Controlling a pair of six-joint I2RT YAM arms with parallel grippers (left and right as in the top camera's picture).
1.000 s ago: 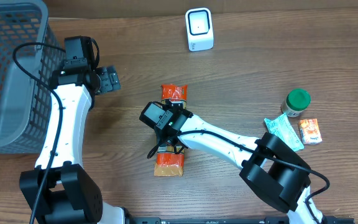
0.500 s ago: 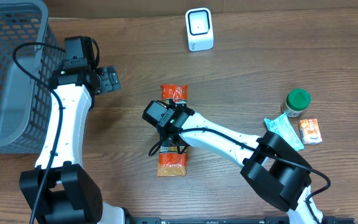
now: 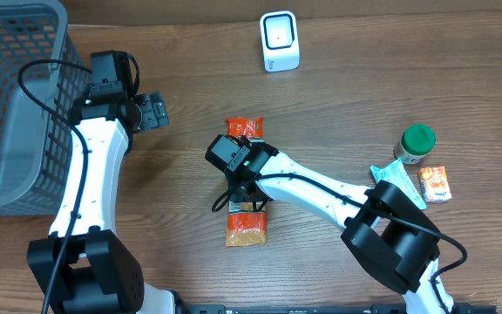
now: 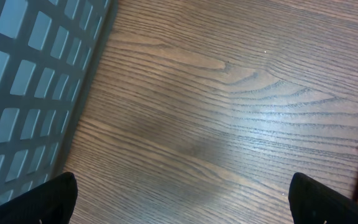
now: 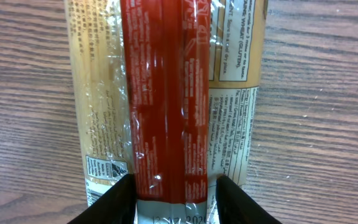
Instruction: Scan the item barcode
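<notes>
R gripper [image 5: 173,198]: you've got it part open over the snack pkt [image 3: 247,228], not yet closed on it, fingers [image 5: 122,200] either side of the red center strip.
Snack pkt: mid-table [image 3: 364,87], lying lengthwise, one end toward the far edge, the other toward the near edge. Back side w/ fine print faces your R wrist cam. Can't tell if it's lifted off the wood.
R arm: comes in from the near-right corner and covers the pkt's middle, so in the overhead you see only the red top end and the orange bottom end.
L gripper [image 3: 153,112]: wide apart, holding nothing, over bare wood just beside the basket [image 3: 7,87].
Basket: gray mesh, far-left corner of table.
Scanner [image 3: 279,41]: white, at the far edge near the middle, well apart from the pkt.
Other items: green-lid jar [image 3: 416,144], teal pouch [image 3: 397,183] and small orange pack [image 3: 435,184], grouped by the right edge, pouch and pack side by side.
</notes>
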